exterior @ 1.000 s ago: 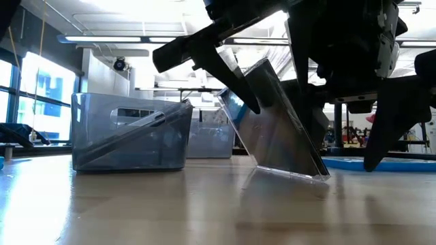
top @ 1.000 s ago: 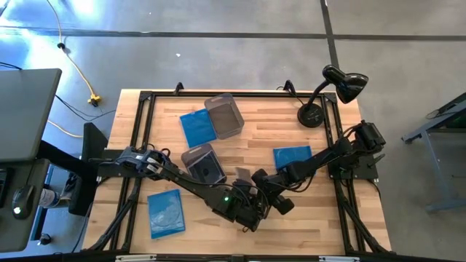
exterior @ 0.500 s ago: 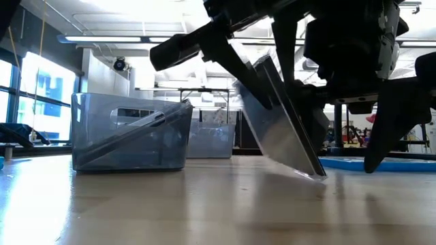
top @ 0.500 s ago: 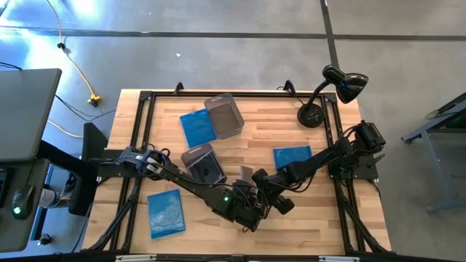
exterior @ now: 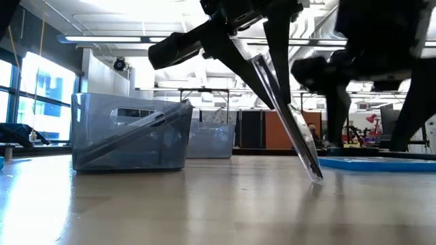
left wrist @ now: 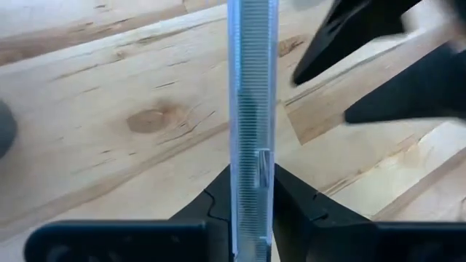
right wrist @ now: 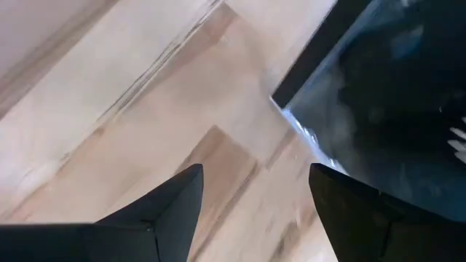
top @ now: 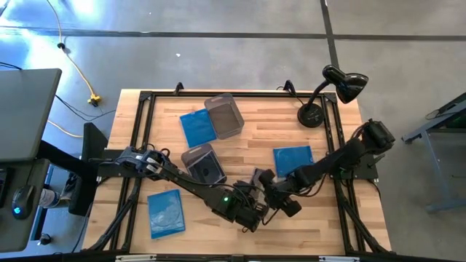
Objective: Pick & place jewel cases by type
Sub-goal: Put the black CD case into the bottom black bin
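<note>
A clear jewel case (exterior: 286,116) stands steeply tilted near the table's front middle, edge-on in the left wrist view (left wrist: 252,87), with my left gripper (left wrist: 252,178) shut on it. My right gripper (right wrist: 251,182) is open just to its right (top: 280,198), nothing between its fingers. Blue jewel cases lie flat at the far left (top: 196,125), at the right (top: 293,159) and at the near left (top: 164,212). A dark case leans inside the nearer tub (top: 202,164). My left gripper pinches the clear case by its two flat faces, one finger (left wrist: 218,193) on each side of the upper edge (left wrist: 252,156). The fingers slant down from above near the table's front middle. The case hangs tilted below them; whether its lower corner (exterior: 317,177) touches the table I cannot tell.
Two smoky-grey tubs stand at the far middle (top: 223,115) and the centre left (exterior: 129,133). A black desk lamp (top: 331,91) stands at the far right corner. Bare wood lies along the front edge right of the arms.
My left gripper has shut on the clear case and turned it. The case stood with its lower edge on the table and a face toward the low camera; now it shows edge-on, tipped onto one corner. My right gripper has drawn back toward the table's right edge, still open.
</note>
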Motion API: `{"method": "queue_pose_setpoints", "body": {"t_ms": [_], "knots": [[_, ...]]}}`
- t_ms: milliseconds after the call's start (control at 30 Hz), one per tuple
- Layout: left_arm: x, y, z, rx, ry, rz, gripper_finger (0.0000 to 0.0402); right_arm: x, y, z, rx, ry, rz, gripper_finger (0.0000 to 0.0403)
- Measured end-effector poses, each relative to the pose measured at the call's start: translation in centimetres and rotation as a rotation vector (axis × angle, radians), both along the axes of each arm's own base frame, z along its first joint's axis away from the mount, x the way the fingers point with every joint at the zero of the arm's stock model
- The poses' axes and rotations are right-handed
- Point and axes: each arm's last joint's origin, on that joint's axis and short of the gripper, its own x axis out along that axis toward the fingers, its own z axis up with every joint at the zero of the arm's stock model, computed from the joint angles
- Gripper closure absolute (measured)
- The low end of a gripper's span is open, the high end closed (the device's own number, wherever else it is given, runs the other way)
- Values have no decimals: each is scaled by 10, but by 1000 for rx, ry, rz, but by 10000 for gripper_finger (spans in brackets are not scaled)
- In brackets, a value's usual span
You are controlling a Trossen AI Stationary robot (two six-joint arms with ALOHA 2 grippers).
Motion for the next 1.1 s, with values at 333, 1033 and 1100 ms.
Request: {"method": "queue_pose_setpoints", "body": {"t_ms": [333, 1033, 1100], "knots": [[-5, 3, 16, 57, -2, -58, 368, -41, -8, 59, 30, -62, -86, 155], [-84, 42, 134, 102, -1, -36, 371, -135, -58, 173, 406, -519, -149, 155], [-99, 48, 145, 27, 31, 9, 371, -137, -58, 172, 403, -514, -149, 155]]}}
